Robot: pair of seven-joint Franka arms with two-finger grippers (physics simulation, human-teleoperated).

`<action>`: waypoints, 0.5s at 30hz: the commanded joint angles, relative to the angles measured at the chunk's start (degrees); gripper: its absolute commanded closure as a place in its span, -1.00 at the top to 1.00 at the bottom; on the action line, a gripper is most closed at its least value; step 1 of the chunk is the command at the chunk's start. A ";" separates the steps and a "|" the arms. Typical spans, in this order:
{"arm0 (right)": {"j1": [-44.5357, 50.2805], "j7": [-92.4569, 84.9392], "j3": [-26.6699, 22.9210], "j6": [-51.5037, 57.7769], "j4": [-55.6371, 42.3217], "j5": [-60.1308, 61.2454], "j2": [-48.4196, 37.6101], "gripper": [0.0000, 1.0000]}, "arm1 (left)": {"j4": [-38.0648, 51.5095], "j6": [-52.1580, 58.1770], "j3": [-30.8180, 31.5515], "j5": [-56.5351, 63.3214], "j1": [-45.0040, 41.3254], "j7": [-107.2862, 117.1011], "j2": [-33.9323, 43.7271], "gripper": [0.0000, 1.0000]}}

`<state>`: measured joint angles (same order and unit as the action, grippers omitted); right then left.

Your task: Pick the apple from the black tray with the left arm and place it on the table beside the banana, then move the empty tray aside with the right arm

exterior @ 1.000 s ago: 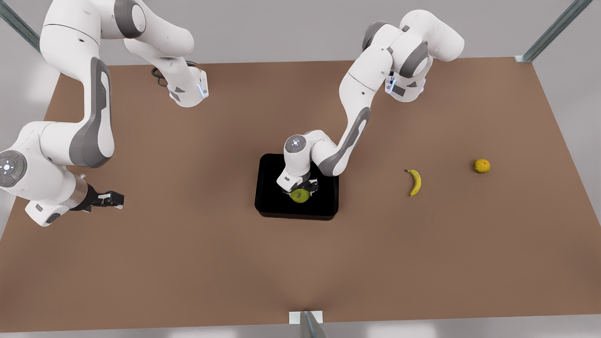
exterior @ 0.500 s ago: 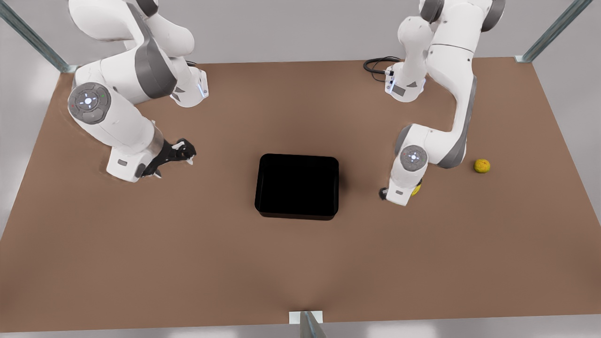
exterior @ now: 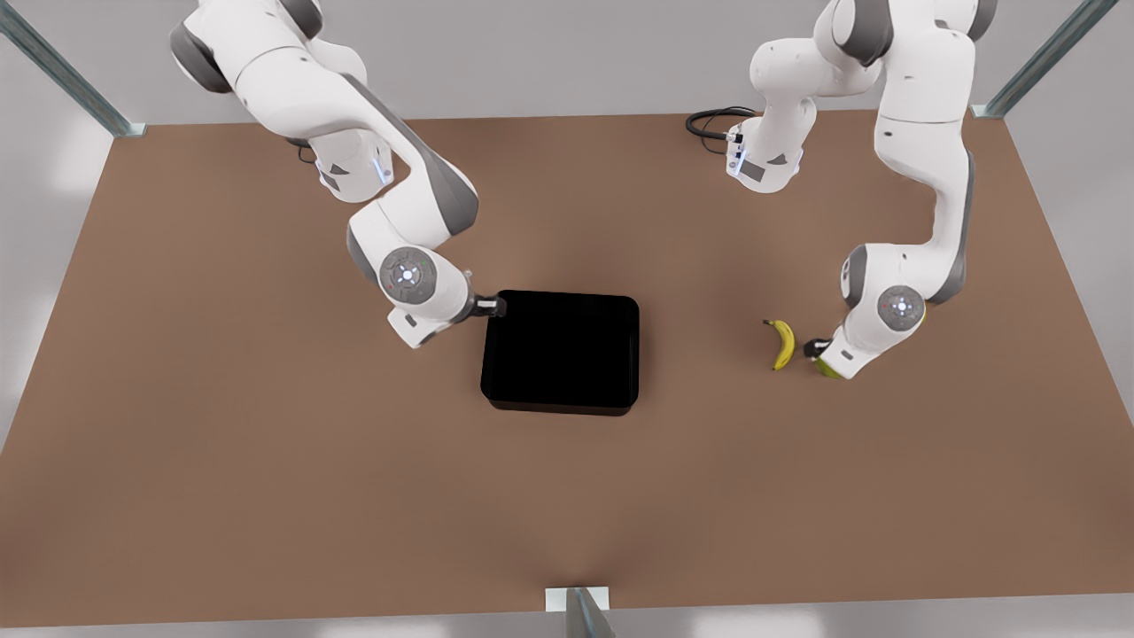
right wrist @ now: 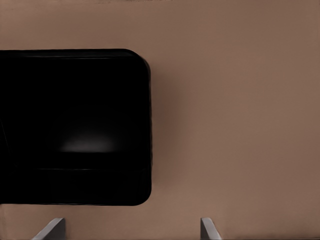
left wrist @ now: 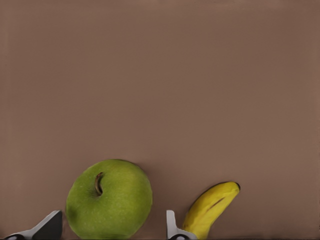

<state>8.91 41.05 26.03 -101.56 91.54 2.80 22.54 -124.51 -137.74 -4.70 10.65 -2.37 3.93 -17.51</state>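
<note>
The yellow-green apple (left wrist: 110,199) rests on the brown table (exterior: 266,443) right beside the banana (left wrist: 212,207). My left gripper (left wrist: 110,227) is open around the apple, and a small gap shows on each side between it and the fingertips (left wrist: 50,225). In the front view this gripper (exterior: 817,351) is low at the right, just right of the banana (exterior: 781,344), with a sliver of apple (exterior: 829,370) under the wrist. The black tray (exterior: 560,352) lies empty at mid-table. My right gripper (exterior: 492,306) is open at the tray's far-left corner. From its wrist the tray (right wrist: 75,125) lies just ahead of the gripper (right wrist: 129,231).
The two arm bases (exterior: 354,173) (exterior: 766,164) stand at the table's far side, with a black cable (exterior: 709,124) coiled by the one on the front view's right. Bare tabletop stretches in front of the tray and to the front view's left.
The left arm carried the apple from the tray over to the banana, set it on the table and opened. The right arm swung in from the far left to the tray's corner.
</note>
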 commanded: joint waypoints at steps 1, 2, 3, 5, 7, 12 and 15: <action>-0.12 36.91 -0.10 -11.03 0.57 0.98 1.01 1.00 | 1.19 4.66 -0.58 -0.11 0.00 -30.04 3.97 1.00; -0.12 37.08 -0.02 -12.44 0.57 0.89 1.98 1.00 | 6.72 9.84 -0.58 -0.72 -0.09 -26.09 4.85 1.00; -0.12 37.00 -0.02 -13.58 0.57 0.36 3.30 1.00 | 13.05 16.96 -0.05 -3.61 -0.26 -22.04 4.76 1.00; -0.12 36.29 -0.02 -15.51 0.66 -2.54 6.82 1.00 | 25.36 28.22 -0.05 -12.49 -0.44 -9.84 4.15 1.00; -0.47 35.07 -0.10 -16.66 0.66 -3.42 8.57 1.00 | 33.01 34.29 0.04 -18.47 -0.88 -0.50 3.97 1.00; -0.21 31.46 -0.54 -18.06 0.66 -6.32 12.88 1.00 | 38.81 38.24 -0.58 -13.29 0.79 -2.79 4.50 1.00; -0.03 27.95 0.86 -17.89 1.45 -8.87 13.23 1.00 | 37.76 40.26 -0.14 -12.68 0.71 -1.73 4.41 1.00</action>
<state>8.85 59.63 26.61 -117.52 92.79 -4.45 35.75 -86.55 -103.90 -4.93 -2.53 -1.28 0.33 -13.09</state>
